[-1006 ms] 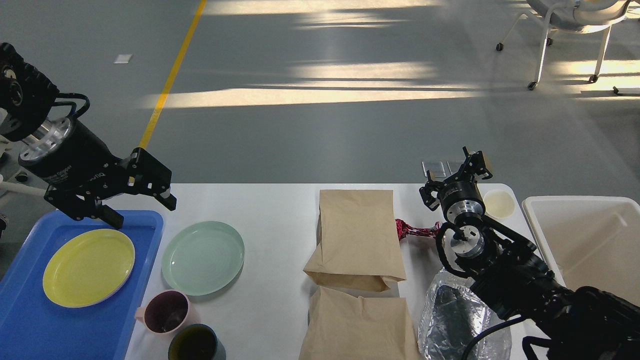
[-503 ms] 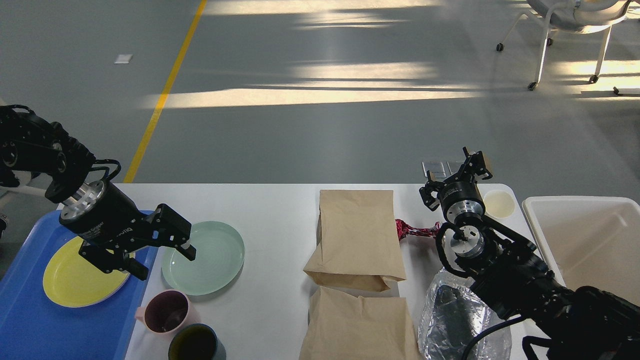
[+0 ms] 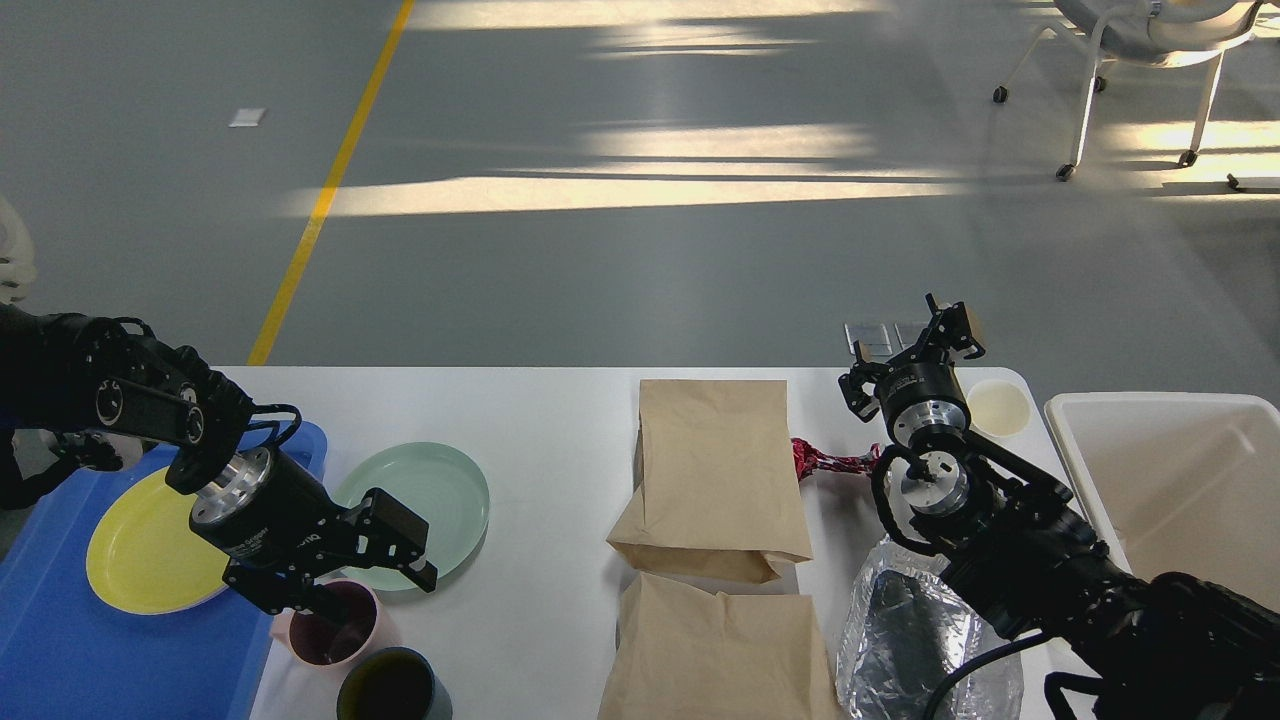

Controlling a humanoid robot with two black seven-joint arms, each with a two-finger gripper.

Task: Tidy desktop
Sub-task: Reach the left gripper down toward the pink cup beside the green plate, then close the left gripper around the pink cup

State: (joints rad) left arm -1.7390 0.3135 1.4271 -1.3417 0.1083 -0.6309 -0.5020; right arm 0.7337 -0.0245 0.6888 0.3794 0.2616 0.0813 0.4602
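Note:
The white desktop spans the lower part of the head view. On its left lie a pale green plate, a pink cup and a dark green cup. A yellow plate rests in the blue tray. My left gripper is open and well above the table. One finger sits over the pink cup's mouth, the other over the green plate's near edge. My right gripper stands raised at the far right, small and dark, with nothing seen in it.
Two brown paper bags lie mid-table. A red wrapper, a crumpled clear plastic bag and a small cream disc lie by my right arm. An off-white bin stands at the right edge.
My left arm has swung down and to the right, from above the blue tray's far edge to the pink cup. The right arm has not moved.

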